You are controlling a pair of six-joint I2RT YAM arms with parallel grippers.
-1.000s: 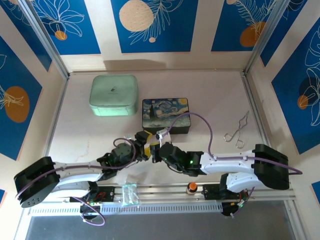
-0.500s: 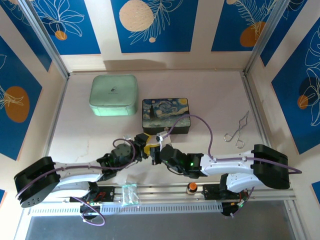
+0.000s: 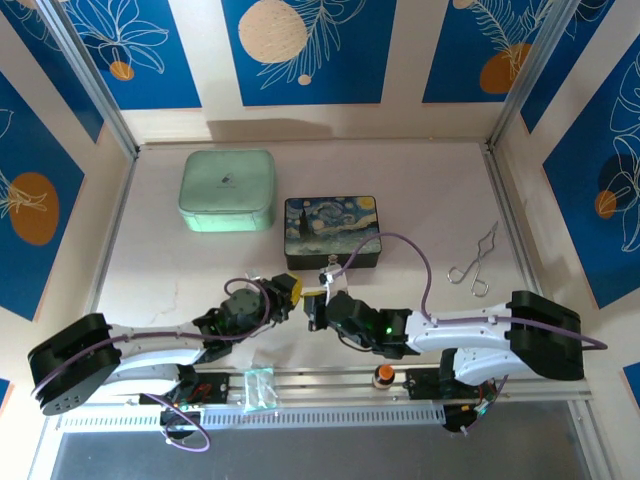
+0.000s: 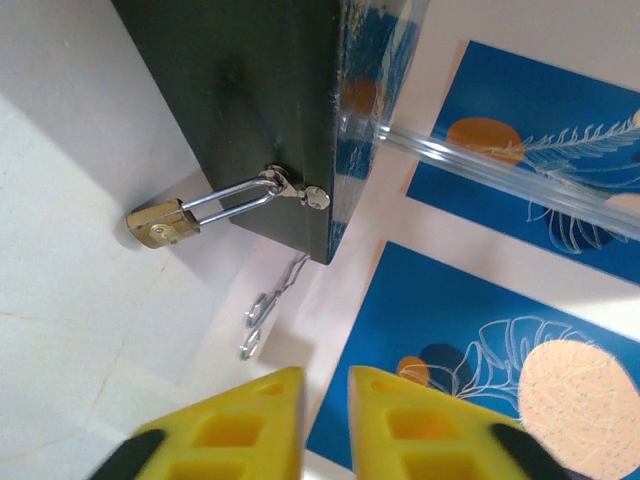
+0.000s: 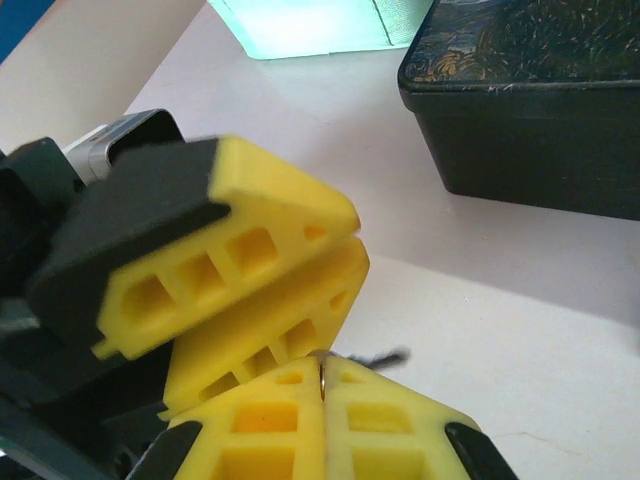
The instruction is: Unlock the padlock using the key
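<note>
Broadly, the pale worktop (image 3: 420, 190) spreads between blue-patterned walls. The two arms reach in from its near edge and meet close to the middle. Toward the far left sits a mint-green case (image 3: 227, 190). Just to its right is the dark painted box (image 3: 331, 230), its lid showing a swirling night-sky picture. Both arms end just in front of the box's near side.

The yellow left fingers (image 4: 255, 425) stand close together with a slim gap between them. The left wrist view shows nothing in that gap, and they point toward the box's near wall. In the right wrist view they lie tilted just above the tips of the right fingers (image 5: 260, 430), so near that I cannot tell whether they touch. The right fingers are pressed together, pinching the key (image 5: 322, 372).

Well off to the right on the worktop lies a bent wire tool (image 3: 473, 262) with loop handles. An orange-topped knob (image 3: 383, 375) stands by the near rail between the arm bases.

The padlock (image 4: 160, 223), small and brass-coloured, hangs from the box's near wall. Its silver shackle (image 4: 230, 200) passes through the hasp (image 4: 290, 188). Its body appears to rest on the worktop just beside the wall, apart from both sets of fingers.

Of the key, a thin sliver of pale metal shows, and a dark, blurred part sticks out beyond the right fingertips. It stands on edge in the seam between the right fingers, in front of the box.
</note>
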